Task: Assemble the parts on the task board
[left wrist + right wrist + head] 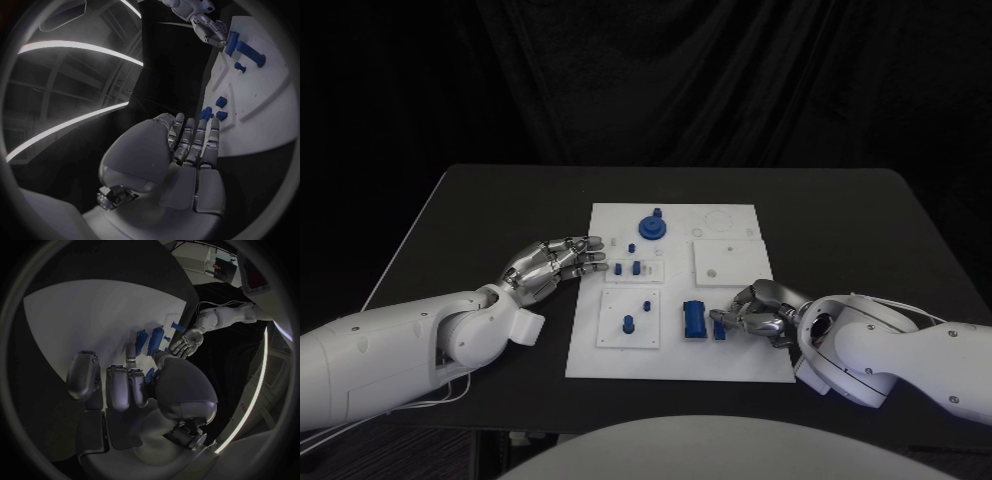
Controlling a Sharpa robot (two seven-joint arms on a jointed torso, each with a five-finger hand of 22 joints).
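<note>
We found the task board lying flat in the middle of the black table. Blue parts sat across it: a round knobbed part near the far edge, several small pegs mid-board, two pegs in the near-left inset plate, and a tall blue block toward the near middle.

The right hand hovered over the board's near-right area, fingers curled inward at a small blue piece just beside the tall block. We judged it to be pinching that piece, though the head view did not let us see the contact; in the right wrist view a bit of blue showed between thumb and fingers.

The left hand hovered at the board's left edge, fingers extended and close together, slightly bent, holding nothing; its tips were near the small pegs.

Risks as we judged them:
- The small piece sat right beside the tall block; a lift with the fingers this curled could nudge or tip the block.
- A shallow pinch might let the piece twist or drop onto the board.
- The board looked unfixed; sideways push from either hand might slide it.
- The left fingertips could knock the nearby pegs if that hand drifted inward.
</note>
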